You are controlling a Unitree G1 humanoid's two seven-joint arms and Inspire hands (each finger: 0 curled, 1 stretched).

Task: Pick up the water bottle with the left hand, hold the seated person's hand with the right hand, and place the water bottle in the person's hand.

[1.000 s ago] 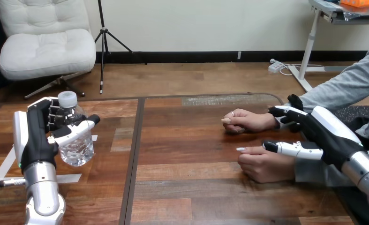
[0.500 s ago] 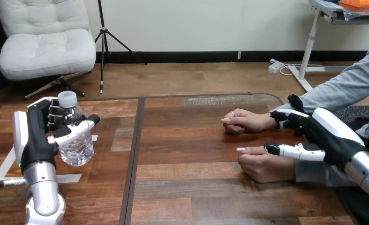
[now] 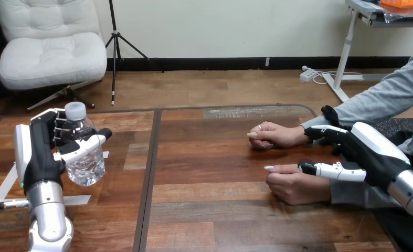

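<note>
Nearest us, our left hand rises upright on its silver forearm, clenched round the bottle. The thumb crosses the bottle's front and the fingers wrap its shoulder from behind. The bottle stands upright against the palm, on the hand's inner side. It is clear plastic with a crinkled body, a rounded base and no label that we can see. Its white cap pokes up above the fingers. We cannot tell whether its base touches the table. Strips of white tape lie on the wood under and just outside this hand.

Our right hand comes in low, white shell up, and is relaxed, with fingers spread and closed on nothing. Its thumb lies straight, touching or just over the wrist of the person's nearer hand, which rests loosely curled on the table just ahead of the thumb tip. The dark fingers reach toward the wrist of the farther hand, which lies on the table just beyond the fingertips. We cannot tell if they touch. The bottle is well apart from both of the person's hands.
</note>
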